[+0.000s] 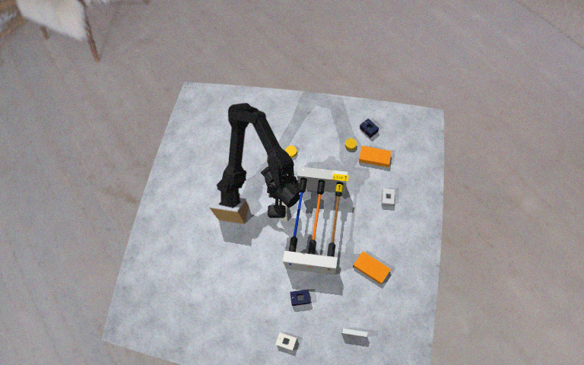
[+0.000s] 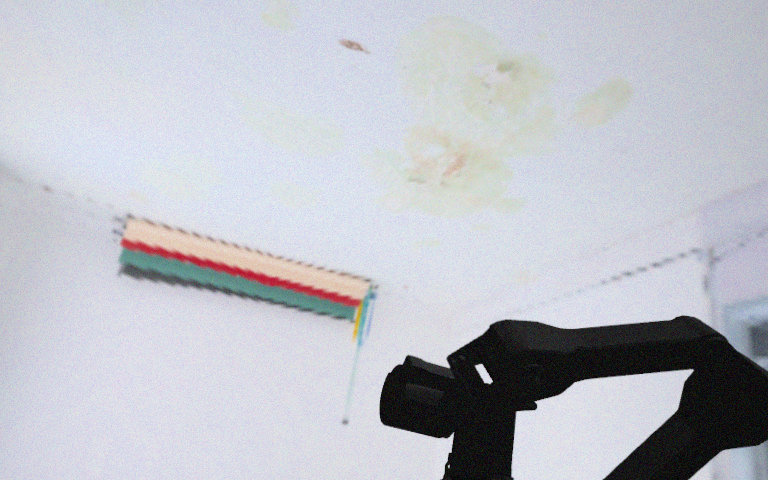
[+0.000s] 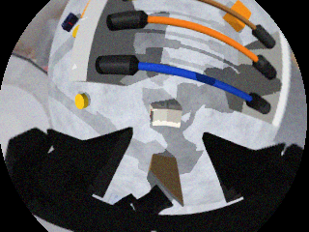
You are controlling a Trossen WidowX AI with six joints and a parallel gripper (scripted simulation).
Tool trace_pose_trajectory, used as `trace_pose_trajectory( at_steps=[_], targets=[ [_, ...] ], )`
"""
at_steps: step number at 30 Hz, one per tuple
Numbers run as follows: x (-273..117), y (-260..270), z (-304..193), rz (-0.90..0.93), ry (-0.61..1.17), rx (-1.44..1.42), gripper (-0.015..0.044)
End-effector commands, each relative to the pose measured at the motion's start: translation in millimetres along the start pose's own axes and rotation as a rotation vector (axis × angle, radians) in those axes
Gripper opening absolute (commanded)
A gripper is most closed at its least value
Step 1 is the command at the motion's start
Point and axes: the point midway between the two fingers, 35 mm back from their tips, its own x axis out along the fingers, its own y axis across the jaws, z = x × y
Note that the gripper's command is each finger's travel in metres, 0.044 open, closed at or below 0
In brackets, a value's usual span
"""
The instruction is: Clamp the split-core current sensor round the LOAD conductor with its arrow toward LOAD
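In the top view, one black arm (image 1: 268,138) (image 2: 628,345) rises from a brown base (image 1: 230,214) (image 3: 166,171) on the grey worktop (image 1: 206,296) (image 3: 198,193). Its gripper (image 1: 275,195) (image 3: 169,133) hangs near the blue cable, partly covering a small cream block (image 1: 286,216) (image 3: 166,116) that looks to be the sensor. Two white bars (image 1: 316,172) (image 1: 309,259) (image 3: 89,39) (image 3: 285,72) hold three cables: one blue (image 1: 296,215) (image 3: 193,74), one orange (image 1: 316,217) (image 3: 198,29) and one brown (image 1: 334,221) (image 3: 219,8). A yellow LOAD label (image 1: 340,176) sits at the brown cable's end. Around them are two yellow discs (image 1: 290,150) (image 1: 350,144) (image 3: 81,101) (image 3: 75,32), two orange blocks (image 1: 375,156) (image 1: 372,268) (image 3: 238,15), two dark blue pieces (image 1: 369,128) (image 1: 299,297) (image 3: 70,21) and two white pieces with holes (image 1: 388,199) (image 1: 287,341), plus one pale plate (image 1: 355,334).

The exterior view has only part of the arm, with one striped strip (image 2: 243,268) on the wall behind, which neither other view shows. The jaws cannot be made out there.

The wrist view shows what the top view hides: the jaws are spread wide with nothing between them, and the cream block stands on the worktop just ahead, apart from the cables. Here both orange blocks, one just a sliver, and one dark blue piece appear, and the LOAD label is out of frame.
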Motion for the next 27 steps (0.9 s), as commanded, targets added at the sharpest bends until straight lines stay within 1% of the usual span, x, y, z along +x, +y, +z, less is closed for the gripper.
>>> trace_pose_trajectory(
  at_steps=[1,27],
  targets=[
    [6.0,-0.4,-3.9,0.0,0.011,0.002,0.044],
    [48.8,-0.3,-3.7,0.0,0.01,0.001,0.044]
  ],
)
